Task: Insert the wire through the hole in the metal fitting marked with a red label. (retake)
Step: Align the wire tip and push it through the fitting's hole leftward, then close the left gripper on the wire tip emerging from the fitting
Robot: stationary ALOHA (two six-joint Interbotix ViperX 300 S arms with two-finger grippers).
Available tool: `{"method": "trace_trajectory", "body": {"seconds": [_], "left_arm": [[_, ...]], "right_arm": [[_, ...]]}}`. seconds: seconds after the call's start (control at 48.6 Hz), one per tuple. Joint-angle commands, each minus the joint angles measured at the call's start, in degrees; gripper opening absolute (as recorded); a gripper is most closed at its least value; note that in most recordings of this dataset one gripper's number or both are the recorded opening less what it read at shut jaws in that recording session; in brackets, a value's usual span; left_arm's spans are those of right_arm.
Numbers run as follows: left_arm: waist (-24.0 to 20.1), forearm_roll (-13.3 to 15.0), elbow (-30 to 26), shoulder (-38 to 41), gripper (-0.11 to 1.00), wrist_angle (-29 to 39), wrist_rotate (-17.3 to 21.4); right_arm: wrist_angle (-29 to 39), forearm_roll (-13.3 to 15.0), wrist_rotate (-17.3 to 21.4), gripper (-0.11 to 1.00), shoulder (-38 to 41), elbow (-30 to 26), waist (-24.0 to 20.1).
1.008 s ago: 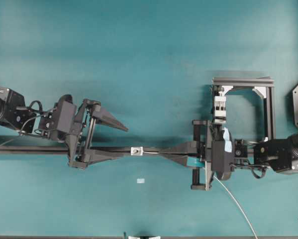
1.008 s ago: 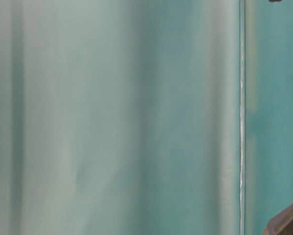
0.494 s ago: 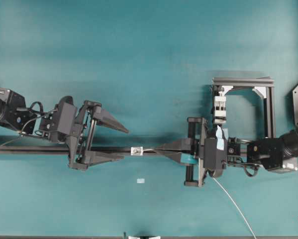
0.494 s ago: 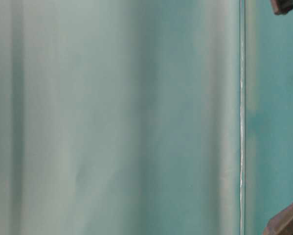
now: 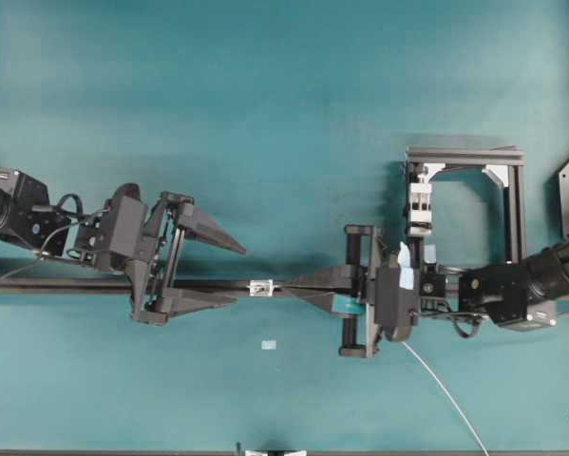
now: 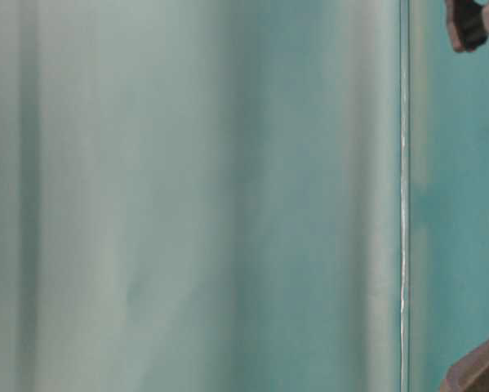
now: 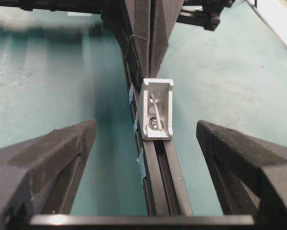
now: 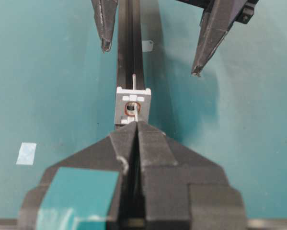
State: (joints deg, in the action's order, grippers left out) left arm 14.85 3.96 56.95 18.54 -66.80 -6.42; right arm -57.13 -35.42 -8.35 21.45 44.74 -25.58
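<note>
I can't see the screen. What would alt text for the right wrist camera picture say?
A shut black right gripper holds a thin wire that enters the red-ringed hole of a small white metal fitting on a dark rail, its tip showing beyond. The left gripper's open fingers point in from the top, over a teal table.

Bare mat (image 5: pixel 265 114) all around; black rail (image 5: pixel 75 285) across the middle.

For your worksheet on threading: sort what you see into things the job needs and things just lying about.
Needed: wire; metal fitting; hole; right end effector; black rail.

Lying about: white slotted clamp; metal frame; pale flat rectangle.
</note>
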Motion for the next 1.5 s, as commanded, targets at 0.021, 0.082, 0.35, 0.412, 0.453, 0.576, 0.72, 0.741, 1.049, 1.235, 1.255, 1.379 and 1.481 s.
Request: {"method": "trace_trajectory", "body": {"seconds": [0.021, 0.082, 0.35, 0.412, 0.453, 0.576, 0.72, 0.741, 1.049, 1.235, 1.255, 1.379, 1.481], "left_arm": [[0.2, -0.2, -0.6, -0.7, 0.52, -0.1, 0.0], [0.2, -0.2, -0.6, -0.7, 0.52, -0.1, 0.0], [0.2, -0.2, -0.6, -0.7, 0.52, 0.4, 0.0], [0.2, -0.2, -0.6, -0.7, 0.52, 0.4, 0.0], [0.2, -0.2, -0.6, -0.6, 0.52, 0.4, 0.0], [0.2, -0.2, -0.6, -0.7, 0.52, 0.4, 0.0], [0.1, -0.2, -0.7, -0.7, 0.51, 0.5, 0.0], [0.1, -0.2, -0.8, -0.7, 0.51, 0.7, 0.0], [0.1, -0.2, -3.0, -0.8, 0.4, 6.2, 0.0], [0.1, -0.2, -2.9, -0.8, 0.14, 6.2, 0.0], [0.1, -0.2, -2.9, -0.8, 0.1, 6.2, 0.0], [0.1, -0.2, -3.0, -0.7, -0.06, 6.5, 0.0], [0.2, -0.2, -3.0, -0.7, -0.1, 7.0, 0.0]], "right_arm": [[0.1, 0.2, -0.3, 0.03, -0.4, -1.4, 0.5], [0.1, 0.3, -0.3, 0.03, -0.4, -1.7, 0.5], [0.1, 1.3, -0.3, 0.03, -0.3, -2.5, 0.8], [0.1, 1.5, -0.3, 0.03, -0.3, -2.5, 0.9], [0.1, 1.6, -0.3, 0.03, -0.3, -2.6, 0.9], [0.1, 1.8, -0.3, 0.03, -0.3, -2.7, 1.0], [0.5, 1.7, -0.3, 0.03, -0.3, -2.7, 1.1], [0.6, 1.8, -0.3, 0.03, -0.3, -2.7, 1.1], [0.6, 1.8, -0.3, 0.03, -0.3, -2.7, 1.1], [0.8, 1.8, -0.3, 0.03, -0.3, -2.5, 1.1], [0.7, 1.8, -0.3, 0.03, -0.3, -2.5, 1.1], [0.7, 1.8, -0.3, 0.03, -0.3, -2.5, 1.1], [0.8, 1.8, -0.3, 0.03, -0.3, -2.5, 1.1]]}}
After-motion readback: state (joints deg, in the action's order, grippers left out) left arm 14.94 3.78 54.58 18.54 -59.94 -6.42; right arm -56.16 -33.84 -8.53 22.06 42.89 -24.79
